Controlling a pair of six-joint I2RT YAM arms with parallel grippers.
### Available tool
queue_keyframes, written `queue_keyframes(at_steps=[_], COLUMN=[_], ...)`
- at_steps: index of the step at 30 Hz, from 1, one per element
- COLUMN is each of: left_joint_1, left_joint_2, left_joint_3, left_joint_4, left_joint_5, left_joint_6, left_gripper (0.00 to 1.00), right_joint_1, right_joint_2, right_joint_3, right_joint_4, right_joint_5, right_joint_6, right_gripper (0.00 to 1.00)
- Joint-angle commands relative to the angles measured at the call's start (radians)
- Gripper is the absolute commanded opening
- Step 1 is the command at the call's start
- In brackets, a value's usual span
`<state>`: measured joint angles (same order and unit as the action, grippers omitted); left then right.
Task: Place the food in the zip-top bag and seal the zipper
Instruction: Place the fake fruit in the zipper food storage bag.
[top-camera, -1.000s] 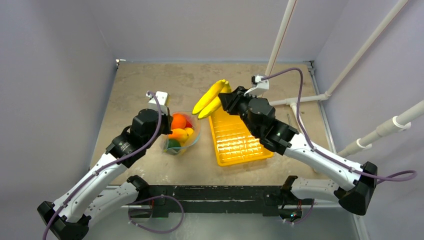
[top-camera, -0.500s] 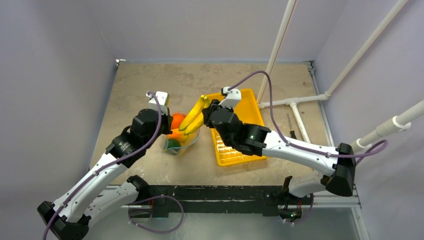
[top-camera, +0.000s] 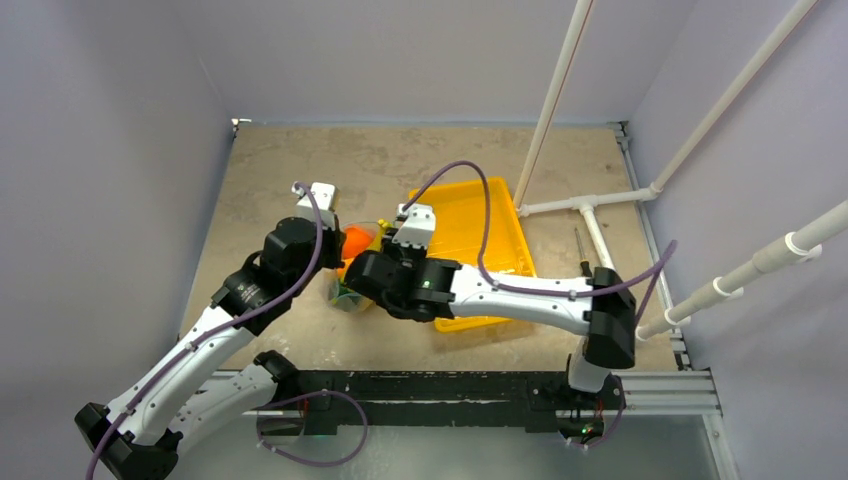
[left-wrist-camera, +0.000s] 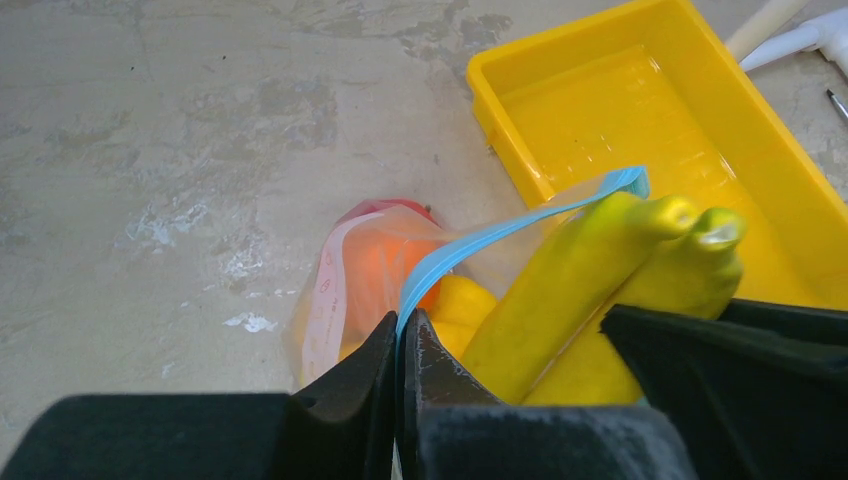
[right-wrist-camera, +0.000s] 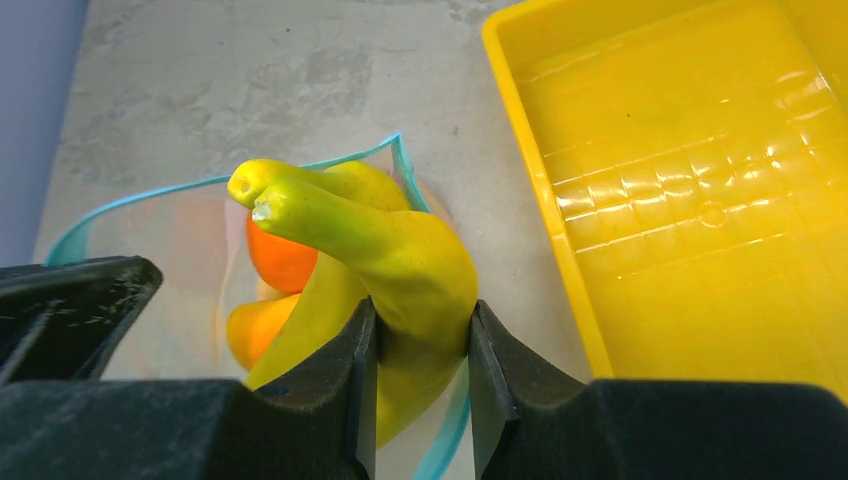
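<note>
Left wrist view: left tool (left-wrist-camera: 400, 330) clenched on the blue zipper (left-wrist-camera: 500, 235), holding the mouth of the clear bag (left-wrist-camera: 335, 280) up off the tabletop (left-wrist-camera: 180, 150). Orange fruit (left-wrist-camera: 372, 270) already inside; bananas (left-wrist-camera: 590, 275) entering the mouth.

Right wrist view: right tool (right-wrist-camera: 420, 325) grasping the bananas at the thick end, tips pointing across the opening, yellow tray (right-wrist-camera: 700, 150) alongside. Risks: tips snagging the far rim and dragging the floppy bag over; zipper slipping from the thin pinch; bunch left poking out, blocking the seal.

Top view: compared with a second ago, right arm swung from above the tray across to the bag, bananas now hidden beneath it. Left arm unmoved.
</note>
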<state>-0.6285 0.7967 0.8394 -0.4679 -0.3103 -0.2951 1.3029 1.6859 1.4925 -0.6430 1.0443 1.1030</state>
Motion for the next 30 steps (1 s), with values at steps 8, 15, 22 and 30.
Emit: queue_keyframes(at_steps=[8, 15, 22, 30], left_joint_1=[0.004, 0.005, 0.006, 0.006], left_joint_2=[-0.013, -0.014, -0.016, -0.021], left_joint_3=[0.025, 0.026, 0.027, 0.026], left_joint_4=[0.040, 0.040, 0.040, 0.040], left_joint_5=[0.016, 0.025, 0.027, 0.028], left_joint_6=[0.007, 0.007, 0.006, 0.005], left_gripper=[0.00, 0.00, 0.00, 0.00], right_joint_1=[0.052, 0.056, 0.059, 0.044], right_joint_2=[0.116, 0.145, 0.178, 0.210], right_joint_3=[0.140, 0.182, 0.181, 0.140], right_joint_4=[-0.150, -0.075, -0.052, -0.093], right_joint_5=[0.067, -0.018, -0.093, -0.196], right_joint_6=[0.101, -0.015, -0.041, 0.008], right_gripper=[0.00, 0.00, 0.00, 0.00])
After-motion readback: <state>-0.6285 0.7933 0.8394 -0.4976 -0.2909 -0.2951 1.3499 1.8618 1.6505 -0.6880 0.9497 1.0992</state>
